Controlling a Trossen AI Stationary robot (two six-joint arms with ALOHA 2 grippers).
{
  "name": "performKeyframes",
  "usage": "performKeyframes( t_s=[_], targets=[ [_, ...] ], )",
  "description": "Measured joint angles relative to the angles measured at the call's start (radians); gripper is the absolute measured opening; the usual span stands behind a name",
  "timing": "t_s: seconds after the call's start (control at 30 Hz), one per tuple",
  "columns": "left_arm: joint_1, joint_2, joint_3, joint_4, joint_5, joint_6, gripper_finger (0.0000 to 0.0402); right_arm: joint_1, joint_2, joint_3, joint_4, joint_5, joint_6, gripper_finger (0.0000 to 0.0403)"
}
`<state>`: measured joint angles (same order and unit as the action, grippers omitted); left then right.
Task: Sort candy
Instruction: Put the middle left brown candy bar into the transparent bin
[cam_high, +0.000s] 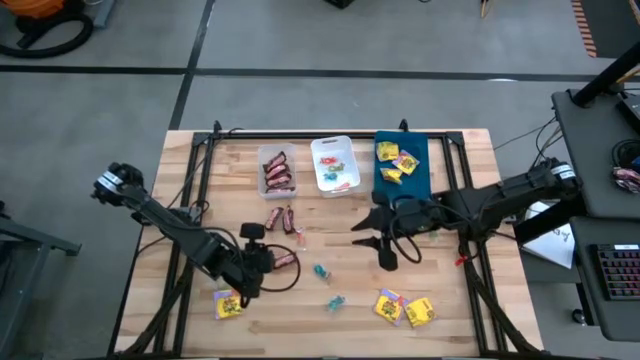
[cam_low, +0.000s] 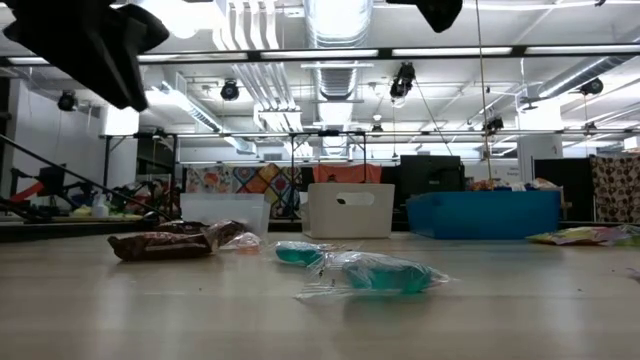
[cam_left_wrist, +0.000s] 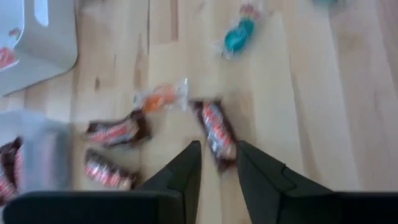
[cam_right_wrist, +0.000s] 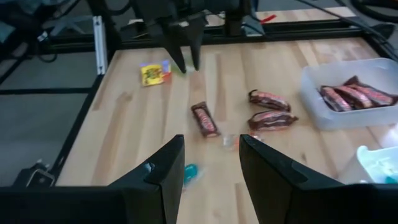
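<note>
Right now I see one dark red-brown mini bar (cam_left_wrist: 214, 134) lying flat on the wooden table (cam_high: 300, 310), just ahead of my left gripper (cam_left_wrist: 217, 155), whose fingers stand parted and hold nothing. That arm reaches in low from the table's left side. My right gripper (cam_high: 378, 245) hovers mid-table, fingers apart and empty, near the blue tray (cam_high: 418, 175).

A workshop or lab hall: exposed ceiling ducts (cam_low: 335, 25) and strip lights across the top of the low view, concrete floor (cam_high: 300, 90) around the wooden bench (cam_high: 330, 320), cluttered workstations behind.
</note>
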<state>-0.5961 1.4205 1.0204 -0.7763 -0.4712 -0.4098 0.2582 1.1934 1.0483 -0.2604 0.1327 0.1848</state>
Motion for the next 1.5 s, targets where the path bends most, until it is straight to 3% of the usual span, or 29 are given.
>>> performKeyframes(
  t_s=[0.43, 0.63, 0.73, 1.07, 1.17, 1.4, 1.5],
  targets=[
    [0.018, 0.082, -0.235, 0.402, -0.034, -0.13, 0.0227, 0.019, 0.0, -0.03, 0.002, 0.001, 0.026, 0.0146],
    [0.033, 0.122, -0.364, 0.673, -0.055, -0.13, 0.0246, 0.019, 0.001, -0.035, 0.004, 0.001, 0.04, 0.0146],
    [0.033, 0.147, -0.41, 0.764, -0.064, -0.122, 0.0241, 0.019, 0.001, -0.035, 0.004, 0.002, 0.041, 0.0146],
    [0.034, 0.225, -0.457, 0.838, -0.088, -0.145, 0.0224, 0.019, 0.001, -0.036, 0.004, 0.028, 0.042, 0.0146],
    [0.032, 0.236, -0.457, 0.84, -0.09, -0.144, 0.019, 0.019, 0.001, -0.036, 0.005, 0.028, 0.042, 0.0146],
    [0.034, 0.232, -0.456, 0.828, -0.107, -0.118, 0.0062, 0.019, 0.001, -0.037, 0.007, 0.028, 0.041, 0.0146],
    [0.036, 0.227, -0.45, 0.822, -0.122, -0.118, 0.0051, 0.019, 0.001, -0.037, 0.008, 0.028, 0.041, 0.0146]
  ],
)
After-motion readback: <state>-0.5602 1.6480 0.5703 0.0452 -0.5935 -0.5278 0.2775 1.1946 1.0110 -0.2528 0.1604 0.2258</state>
